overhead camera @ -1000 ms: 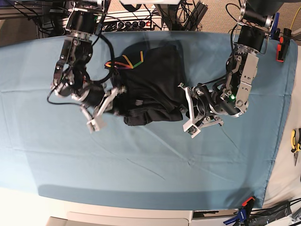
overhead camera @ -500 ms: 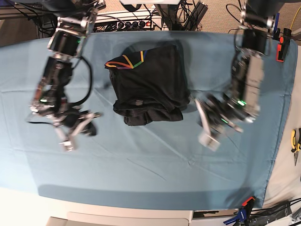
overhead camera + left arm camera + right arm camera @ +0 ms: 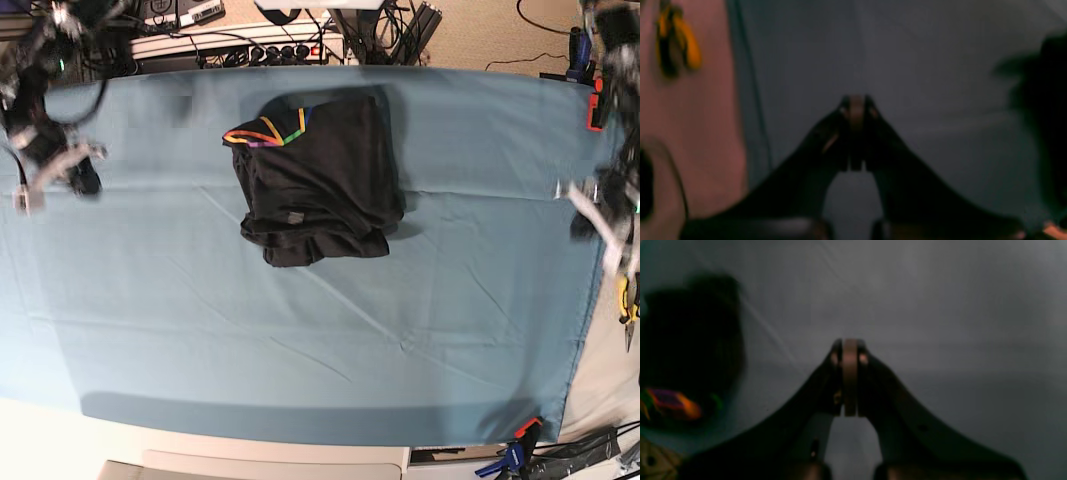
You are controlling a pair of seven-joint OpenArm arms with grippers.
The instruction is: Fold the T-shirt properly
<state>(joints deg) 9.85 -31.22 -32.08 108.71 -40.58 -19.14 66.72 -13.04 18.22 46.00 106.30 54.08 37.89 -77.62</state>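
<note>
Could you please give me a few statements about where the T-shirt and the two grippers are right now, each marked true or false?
1. The T-shirt lies folded into a compact bundle on the teal-blue cloth sheet. True.
2. The left gripper is clamped on the shirt. False: it is shut on nothing, off by the sheet's edge.
3. The rainbow-striped collar trim is visible on top of the bundle. True.
4. The right gripper is wide open. False: its jaws are shut.
5. Yellow-handled pliers rest on the shirt. False: they lie beyond the sheet's edge.
</note>
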